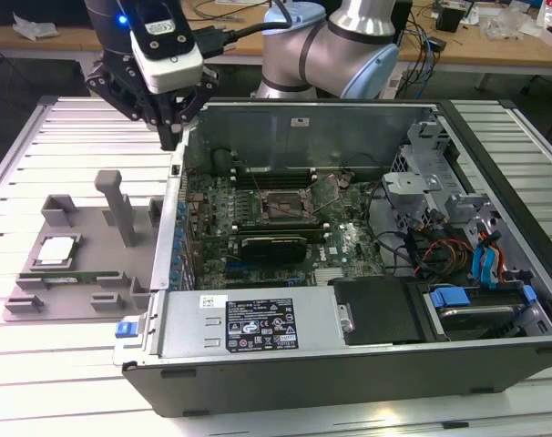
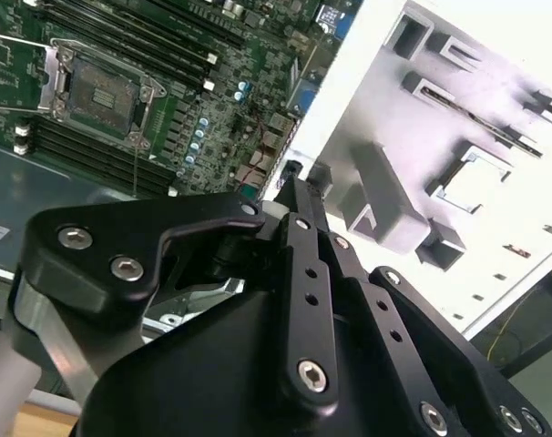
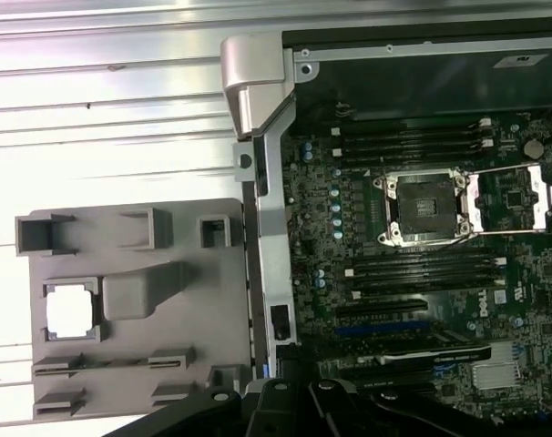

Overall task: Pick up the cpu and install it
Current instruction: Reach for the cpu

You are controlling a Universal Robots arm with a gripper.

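The cpu (image 1: pixel 56 251) is lying flat in a recess of the grey tray (image 1: pixel 85 276), on the exterior view's left of the open computer case (image 1: pixel 258 364). Farther back, the empty socket (image 1: pixel 281 206) is sitting on the motherboard. Behind it, the gripper (image 1: pixel 171 137) is hovering over the case's side wall, fingers together and holding nothing. If it is descending here, it is risking a strike on that wall.
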